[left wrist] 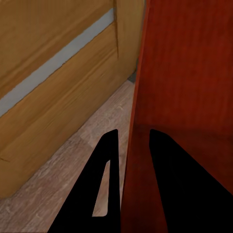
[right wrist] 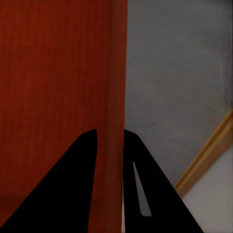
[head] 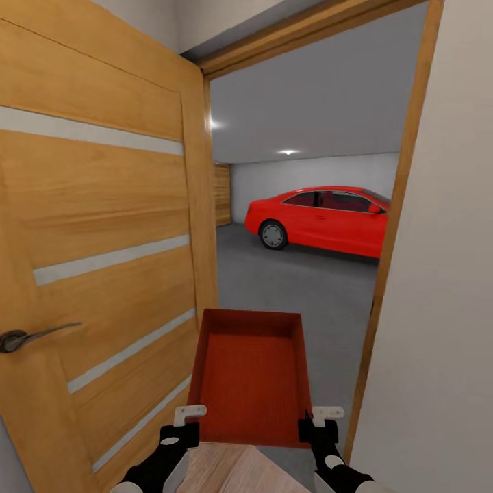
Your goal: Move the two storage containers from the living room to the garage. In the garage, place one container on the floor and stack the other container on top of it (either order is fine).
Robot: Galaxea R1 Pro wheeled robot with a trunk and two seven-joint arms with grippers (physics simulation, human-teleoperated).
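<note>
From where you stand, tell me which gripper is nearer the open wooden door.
Left. The left gripper clamps the storage container's wall on the side beside the wooden door; the right gripper clamps the opposite wall, by the door frame.

We see the red car (head: 322, 220) only in part: the door frame (head: 394, 226) cuts off its front. The open wooden door (head: 96, 260) runs past the head view's left edge and hides the garage's left side. The storage container's (head: 252, 373) near wall sits behind both grippers' black fingers, which are cropped in the wrist views.
</note>
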